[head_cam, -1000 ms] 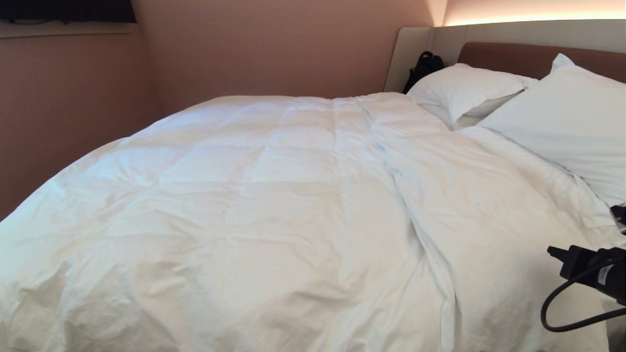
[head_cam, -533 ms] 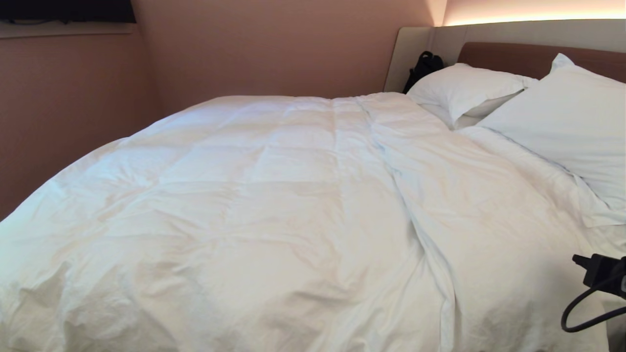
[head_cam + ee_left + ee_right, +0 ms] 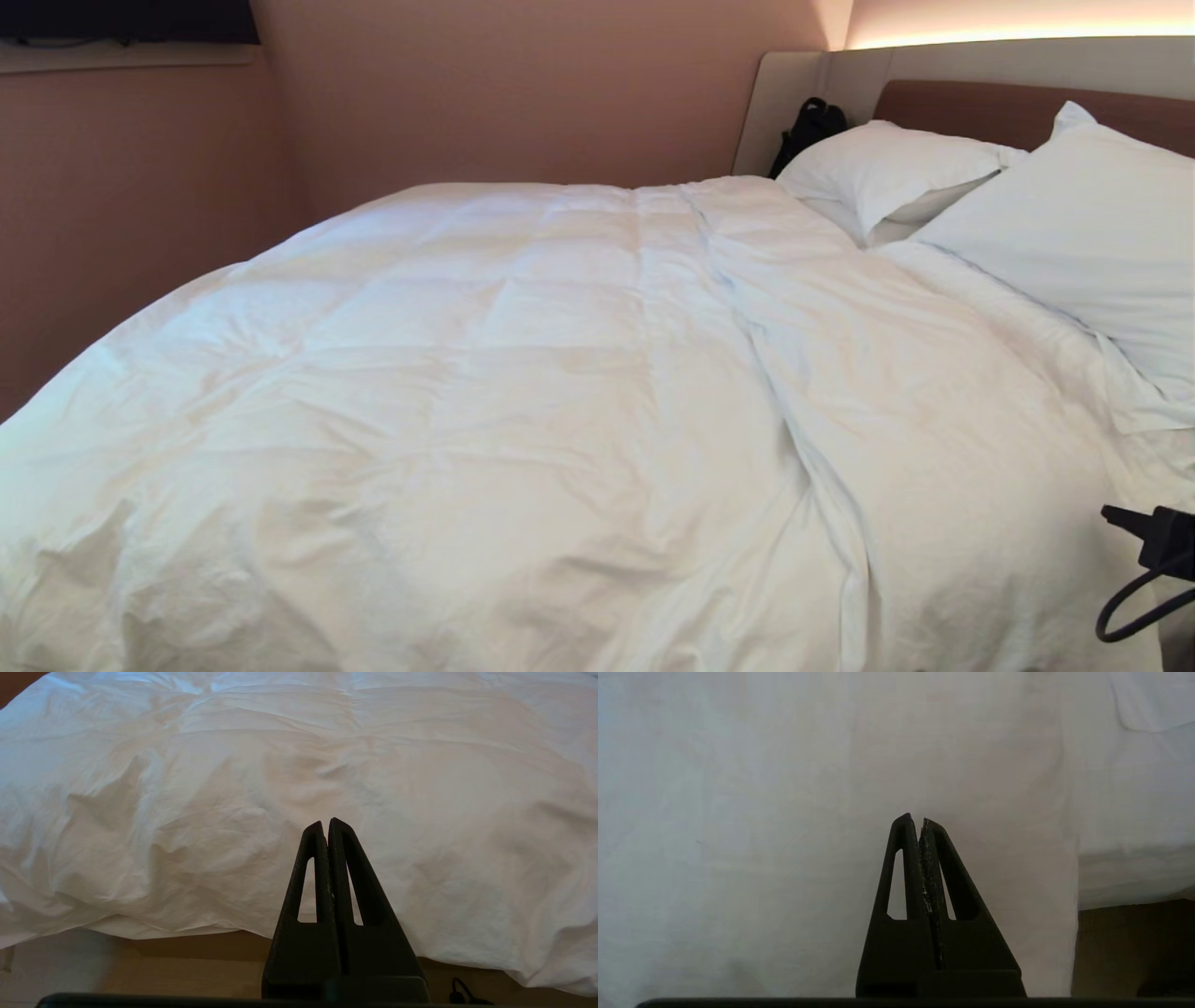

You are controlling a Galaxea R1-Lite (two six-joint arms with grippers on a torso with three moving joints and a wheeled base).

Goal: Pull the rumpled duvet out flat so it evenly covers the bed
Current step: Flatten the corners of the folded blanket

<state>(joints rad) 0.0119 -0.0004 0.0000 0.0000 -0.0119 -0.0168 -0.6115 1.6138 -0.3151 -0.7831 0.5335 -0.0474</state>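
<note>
The white quilted duvet [image 3: 523, 401] lies spread over the bed [image 3: 990, 107], reaching from the far side to the near edge and up to the pillows. One long crease [image 3: 794, 420] runs down its right half. My right gripper [image 3: 916, 819] is shut and empty, pointing at the duvet [image 3: 761, 812] near its right edge. Only a black part of my right arm with a cable [image 3: 1158, 546] shows at the head view's lower right border. My left gripper [image 3: 325, 823] is parked, shut and empty, before the duvet's hanging near edge [image 3: 233, 788].
Two white pillows [image 3: 887, 168] [image 3: 1083, 233] lean at the brown headboard. A black bag [image 3: 810, 126] sits in the far corner beside them. A pink wall [image 3: 140, 187] borders the bed's far and left sides. Brown floor [image 3: 140, 966] shows below the duvet's edge.
My right arm has drawn back to the right and lower, almost leaving the head view. The duvet and pillows lie as before. The left arm has kept still.
</note>
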